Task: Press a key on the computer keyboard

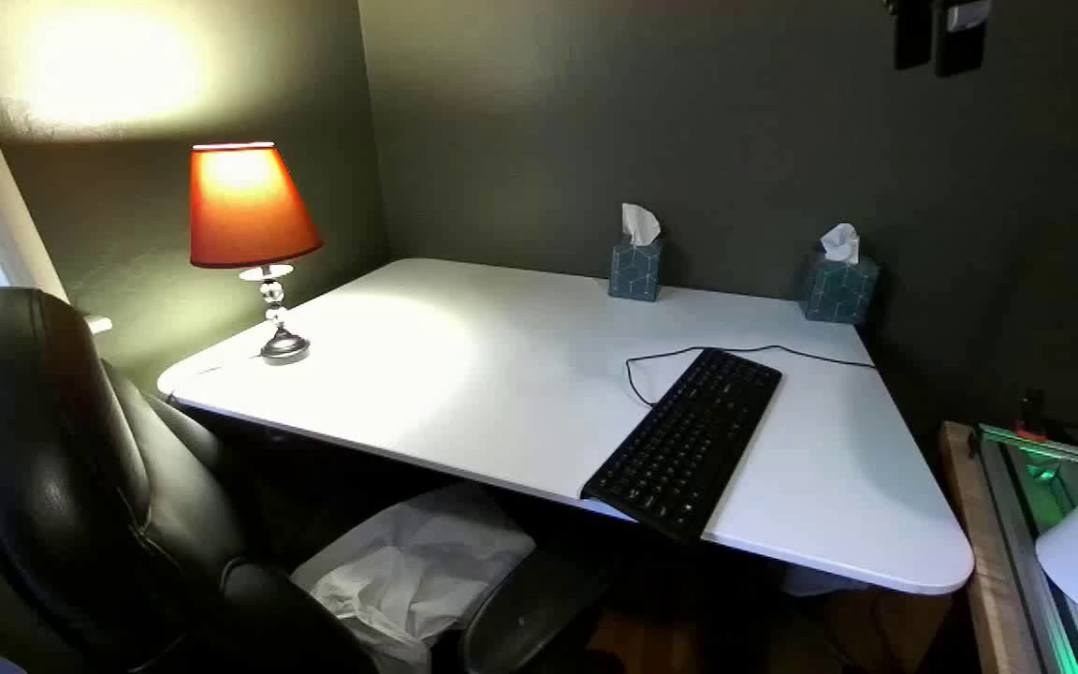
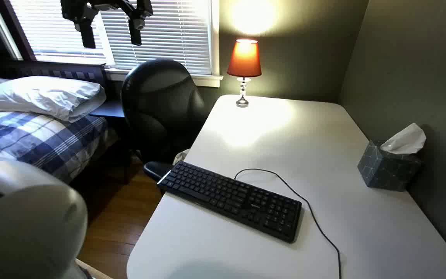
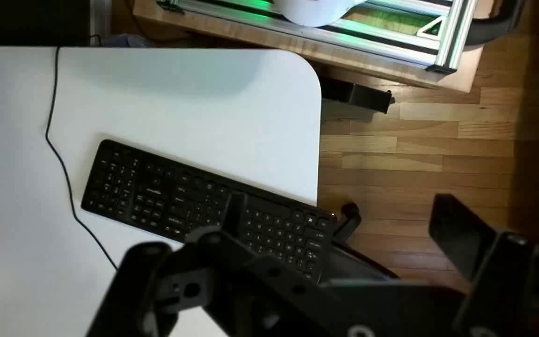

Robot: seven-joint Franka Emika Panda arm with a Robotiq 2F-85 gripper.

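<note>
in an exterior view, left to right: one chair (image 1: 43,449), one lit lamp (image 1: 254,211), one tissue box (image 1: 635,273), one keyboard (image 1: 698,431), a second tissue box (image 1: 840,290). keyboard lies aslant on the one table (image 1: 520,365), an end jutting past its edge. chair cropped; arm (image 2: 29,224) cut by the frame in an exterior view, tool (image 2: 112,44) cropped at top. wrist view: tool hides part of the keyboard; most key markings too small to read. tool hangs high, well apart from the keyboard, fingers (image 2: 87,37) pointing down and spread wide.
</note>
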